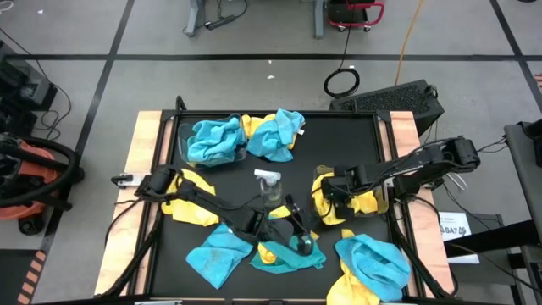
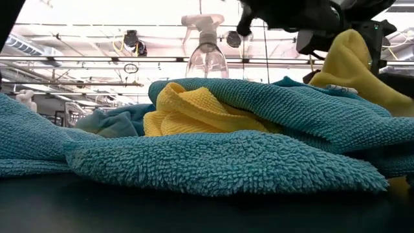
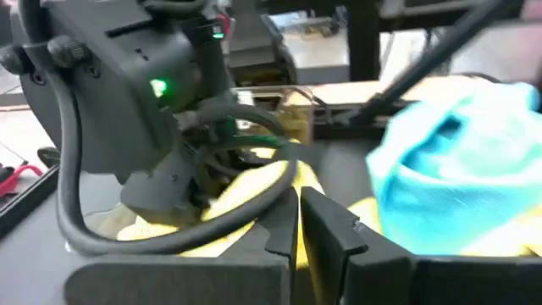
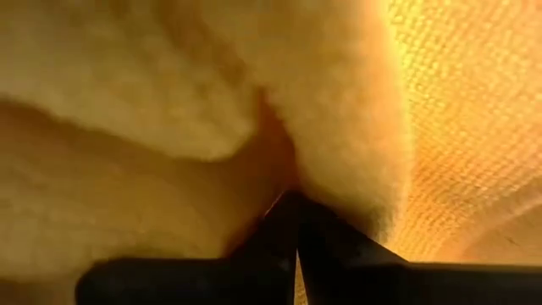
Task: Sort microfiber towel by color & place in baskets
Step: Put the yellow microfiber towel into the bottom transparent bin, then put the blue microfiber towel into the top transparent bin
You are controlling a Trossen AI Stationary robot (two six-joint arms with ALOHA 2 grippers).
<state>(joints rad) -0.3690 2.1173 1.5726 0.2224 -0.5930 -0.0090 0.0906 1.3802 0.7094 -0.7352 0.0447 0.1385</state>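
Note:
Blue and yellow microfiber towels lie scattered on the black table. One blue one sits in a clear basket (image 1: 180, 146) at the far left. My right gripper (image 1: 326, 191) points down at the table's right, shut on a yellow towel (image 1: 343, 202) (image 2: 349, 61). My left gripper (image 1: 303, 240) (image 3: 298, 203) reaches level toward the right above a blue towel (image 1: 298, 252) at the near middle, with its fingers shut. A thin line of yellow shows in the slit between them. I cannot tell whether that is held cloth or the towel beyond. My right gripper pinches a raised fold of the yellow towel (image 4: 339, 127) between its two fingers, from above, pointing down. The cloth rises to a peak (image 2: 346, 45) under the fingers. Its lower part is hidden behind the blue towel in the low view.
A clear spray bottle (image 1: 269, 182) (image 2: 207, 55) stands upright at the table's middle. Loose towels lie near left (image 1: 220, 254), left (image 1: 190, 202), far middle (image 1: 275, 135) and near right (image 1: 373, 263). A blue towel wrapped round a yellow one (image 2: 213, 136) fills the low view.

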